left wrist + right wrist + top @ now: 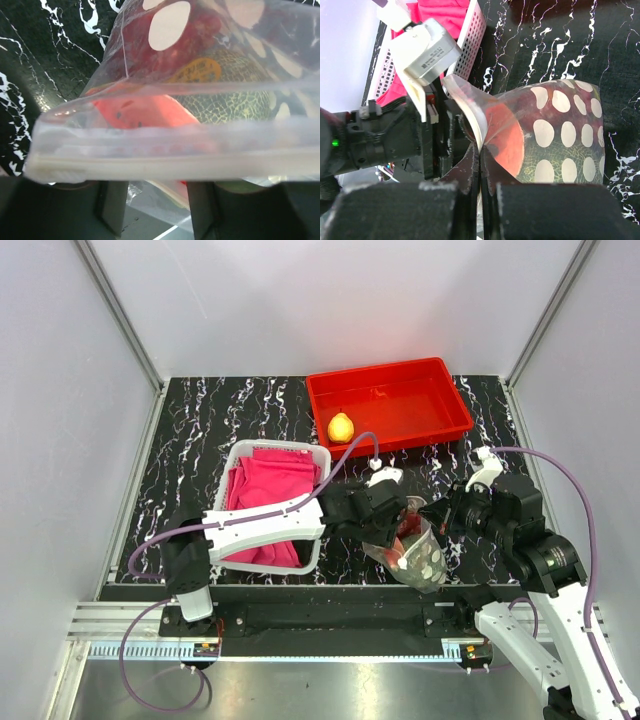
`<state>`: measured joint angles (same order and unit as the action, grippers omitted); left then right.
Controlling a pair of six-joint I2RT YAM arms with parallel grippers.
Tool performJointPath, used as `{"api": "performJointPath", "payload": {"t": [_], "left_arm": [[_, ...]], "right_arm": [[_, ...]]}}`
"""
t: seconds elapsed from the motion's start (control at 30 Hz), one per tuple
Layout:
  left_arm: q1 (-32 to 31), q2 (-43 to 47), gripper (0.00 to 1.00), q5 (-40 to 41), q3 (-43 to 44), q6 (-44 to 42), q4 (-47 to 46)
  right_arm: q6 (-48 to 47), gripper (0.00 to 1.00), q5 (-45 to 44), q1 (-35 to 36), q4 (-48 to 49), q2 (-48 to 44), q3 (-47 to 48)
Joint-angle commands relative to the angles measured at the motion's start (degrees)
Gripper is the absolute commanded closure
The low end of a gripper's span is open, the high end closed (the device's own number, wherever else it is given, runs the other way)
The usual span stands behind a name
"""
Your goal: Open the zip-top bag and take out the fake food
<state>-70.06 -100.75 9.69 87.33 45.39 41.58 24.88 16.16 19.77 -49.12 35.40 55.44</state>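
Observation:
The zip-top bag, clear with pale dots, hangs between my two grippers near the table's front. My right gripper is shut on one lip of its mouth; it also shows in the top view. My left gripper is at the other side of the mouth. In the left wrist view its fingers stand apart, with the zip strip lying across them. Inside I see the red watermelon slice, the green netted melon and a dark red fruit. A yellow lemon lies in the red tray.
The red tray stands at the back right. A white basket of pink cloths sits just left of the left gripper, under its arm. Grey walls enclose the black marbled table.

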Motion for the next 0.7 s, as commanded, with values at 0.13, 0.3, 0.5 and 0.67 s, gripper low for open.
{"api": "performJointPath", "payload": {"t": [0.13, 0.3, 0.5, 0.67], "left_arm": [[0.5, -2.2, 0.44, 0.4, -0.6, 1.8, -2.6], [0.5, -4.5, 0.4, 0.3, -0.1, -0.1, -3.0], [0.5, -4.8, 0.5, 1.2, -1.0, -1.3, -5.2], [0.6, -3.1, 0.75, 3.1, -1.2, -3.6, -7.8]], "right_arm": [[0.3, 1.0, 1.7, 0.2, 4.2, 0.1, -0.1], [0.1, 1.0, 1.6, 0.3, 4.4, 0.3, -0.2], [-0.1, 1.0, 1.5, 0.2, 4.6, 0.3, -0.3], [0.2, 1.0, 1.1, 0.3, 4.6, 0.0, -0.6]]}}
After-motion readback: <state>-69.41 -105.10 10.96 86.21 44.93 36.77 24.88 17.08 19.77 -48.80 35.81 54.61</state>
